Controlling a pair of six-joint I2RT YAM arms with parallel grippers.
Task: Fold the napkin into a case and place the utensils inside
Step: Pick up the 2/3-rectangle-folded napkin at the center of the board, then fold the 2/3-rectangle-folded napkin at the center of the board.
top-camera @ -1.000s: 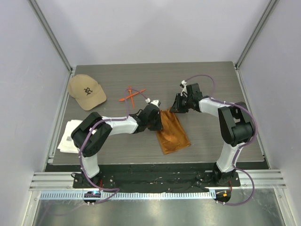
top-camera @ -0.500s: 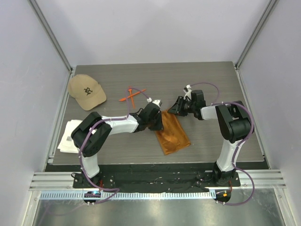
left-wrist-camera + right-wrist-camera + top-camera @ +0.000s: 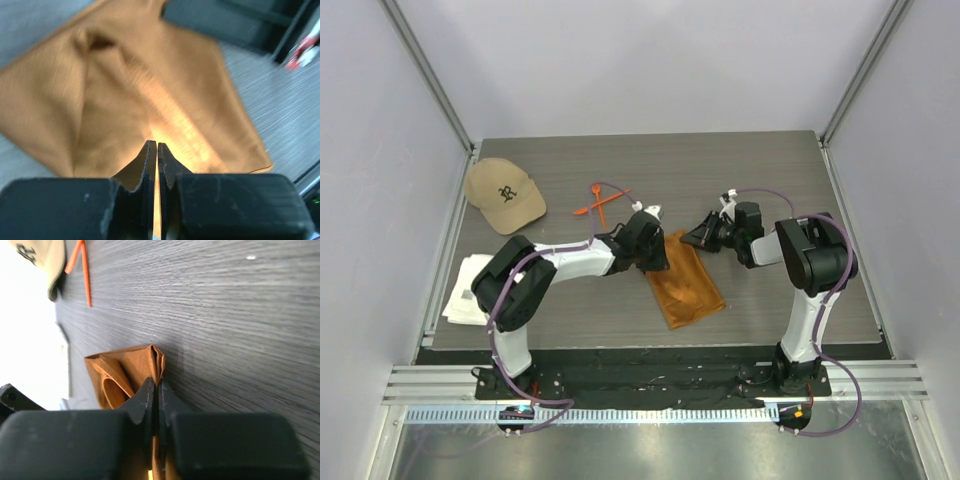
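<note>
The rust-orange napkin (image 3: 688, 285) lies folded into a narrow strip at the table's middle, running from far left to near right. My left gripper (image 3: 658, 262) sits at its far left corner, jaws shut on the cloth (image 3: 125, 90), fingertips together (image 3: 157, 146). My right gripper (image 3: 696, 240) is at the far right corner, shut on the folded edge (image 3: 127, 370), with cloth showing between its jaws (image 3: 155, 382). The layers gape open beside that corner. Two bright-orange utensils (image 3: 600, 203) lie crossed on the table behind the left arm, also seen in the right wrist view (image 3: 80, 265).
A tan cap (image 3: 505, 195) rests at the far left of the table (image 3: 770, 170). A thick white towel (image 3: 468, 290) lies at the near left edge, partly under the left arm. Metal frame posts stand at the back corners.
My right gripper has come down slightly at the napkin's far right corner and closed on its edge. The left gripper has hardly moved, staying shut on the cloth.
</note>
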